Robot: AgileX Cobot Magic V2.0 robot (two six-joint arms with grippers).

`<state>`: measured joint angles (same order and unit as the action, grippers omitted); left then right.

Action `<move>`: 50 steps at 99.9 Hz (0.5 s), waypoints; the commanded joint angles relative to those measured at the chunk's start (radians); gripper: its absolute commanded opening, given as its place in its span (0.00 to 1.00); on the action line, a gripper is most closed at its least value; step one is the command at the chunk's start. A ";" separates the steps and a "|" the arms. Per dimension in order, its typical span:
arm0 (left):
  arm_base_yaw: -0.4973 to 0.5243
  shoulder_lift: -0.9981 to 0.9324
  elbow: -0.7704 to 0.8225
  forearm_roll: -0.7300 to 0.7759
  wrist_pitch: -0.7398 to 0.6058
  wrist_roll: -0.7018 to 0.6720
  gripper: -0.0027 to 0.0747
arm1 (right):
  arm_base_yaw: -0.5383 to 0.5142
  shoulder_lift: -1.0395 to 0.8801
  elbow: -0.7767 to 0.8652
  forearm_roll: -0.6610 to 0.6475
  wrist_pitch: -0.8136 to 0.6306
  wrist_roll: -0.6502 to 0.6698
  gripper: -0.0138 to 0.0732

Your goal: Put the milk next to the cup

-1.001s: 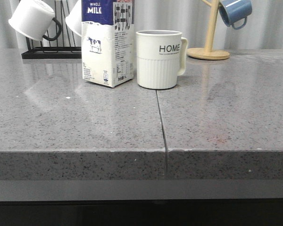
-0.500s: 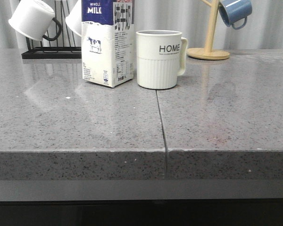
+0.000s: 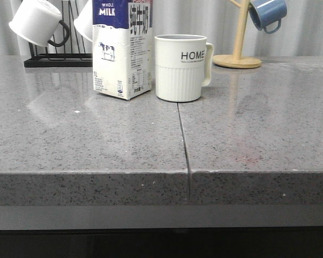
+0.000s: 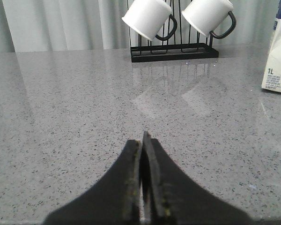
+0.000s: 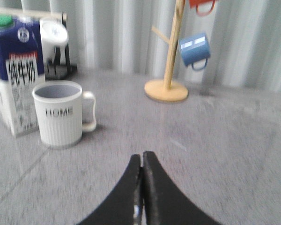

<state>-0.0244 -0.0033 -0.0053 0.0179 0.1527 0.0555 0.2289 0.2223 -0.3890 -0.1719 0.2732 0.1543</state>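
Front view low, table-edge level; wrist views behind closed hands; all share milk, right wrist view slightly blurred.

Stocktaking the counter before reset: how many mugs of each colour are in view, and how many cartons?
White mugs with black handles: 2
Cream HOME mug: 1
Blue mug: 1
Red mug, only partly in the right wrist view: 1
Milk carton: 1
Total: 6
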 commanded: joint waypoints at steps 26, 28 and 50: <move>0.003 -0.031 0.045 -0.002 -0.081 -0.003 0.01 | -0.215 -0.066 0.233 0.218 -0.383 -0.218 0.10; 0.003 -0.031 0.045 -0.002 -0.081 -0.003 0.01 | -0.225 -0.073 0.249 0.218 -0.383 -0.218 0.10; 0.003 -0.031 0.045 -0.002 -0.081 -0.003 0.01 | -0.283 -0.176 0.411 0.262 -0.368 -0.207 0.10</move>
<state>-0.0244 -0.0033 -0.0053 0.0179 0.1527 0.0555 -0.0394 0.0714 0.0051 0.0623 -0.0211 -0.0458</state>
